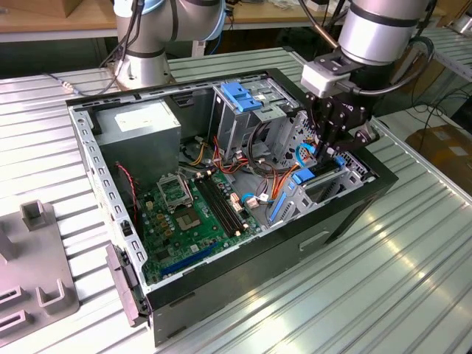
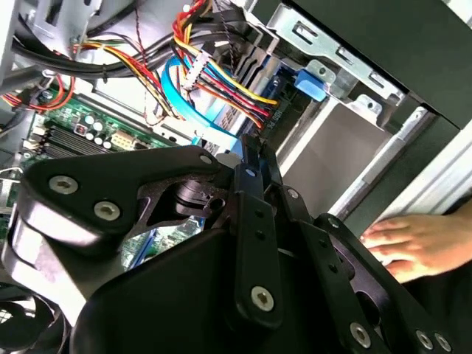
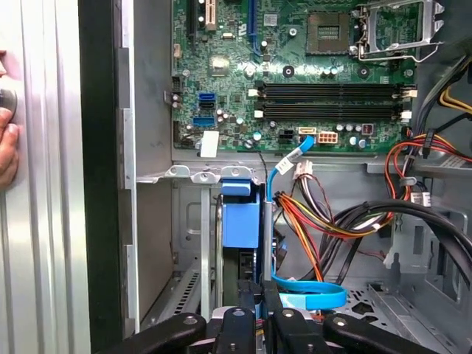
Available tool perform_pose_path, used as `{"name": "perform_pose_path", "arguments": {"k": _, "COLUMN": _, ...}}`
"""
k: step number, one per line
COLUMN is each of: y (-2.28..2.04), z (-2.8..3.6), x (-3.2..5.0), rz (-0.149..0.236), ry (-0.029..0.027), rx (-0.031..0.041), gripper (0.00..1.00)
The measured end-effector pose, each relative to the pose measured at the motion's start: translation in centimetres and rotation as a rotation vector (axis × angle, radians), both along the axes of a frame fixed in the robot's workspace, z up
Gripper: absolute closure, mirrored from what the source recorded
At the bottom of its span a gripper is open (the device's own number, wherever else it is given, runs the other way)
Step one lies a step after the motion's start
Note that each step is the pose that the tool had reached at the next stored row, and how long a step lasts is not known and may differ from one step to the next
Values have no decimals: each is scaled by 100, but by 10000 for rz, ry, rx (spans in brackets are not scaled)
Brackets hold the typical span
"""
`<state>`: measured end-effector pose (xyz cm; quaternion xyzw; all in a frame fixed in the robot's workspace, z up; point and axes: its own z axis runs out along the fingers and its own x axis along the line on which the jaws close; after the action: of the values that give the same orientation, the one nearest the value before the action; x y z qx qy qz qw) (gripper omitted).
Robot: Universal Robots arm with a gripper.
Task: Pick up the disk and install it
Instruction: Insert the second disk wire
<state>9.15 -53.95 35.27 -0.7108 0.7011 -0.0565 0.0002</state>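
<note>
The disk (image 3: 241, 221) stands on edge in the drive bay of an open computer case (image 1: 243, 273), and its bright blue carrier ends face up. My gripper (image 3: 258, 306) sits right over its dark middle, fingers drawn close together there. In the exterior view the gripper (image 1: 330, 151) reaches down into the bay at the case's right end, with the disk's dark middle at its fingertips. In the second wrist view the fingers (image 2: 254, 158) point into the bay beside a bundle of coloured wires.
Wires (image 3: 332, 214) and a blue data cable (image 3: 310, 299) lie beside the bay. The motherboard (image 1: 192, 206), a grey power-supply box (image 1: 140, 125) and a blue-topped cage (image 1: 240, 96) fill the case. A person's hand (image 2: 413, 240) rests outside the case wall. A grey fixture (image 1: 37, 273) is on the table.
</note>
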Motion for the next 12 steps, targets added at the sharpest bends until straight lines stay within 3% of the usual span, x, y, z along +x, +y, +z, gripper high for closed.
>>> {"name": "perform_pose_path", "arguments": {"k": 3, "y": -56, "z": -15, "x": 0, "rz": 0, "ry": -5, "rx": 159, "gripper": 84}}
{"name": "perform_pose_path", "arguments": {"k": 5, "y": -66, "z": -22, "x": 0, "rz": 0, "ry": -6, "rx": 225, "gripper": 84}}
{"name": "perform_pose_path", "arguments": {"k": 12, "y": -69, "z": -61, "x": 6, "rz": 0, "ry": -8, "rx": 264, "gripper": 84}}
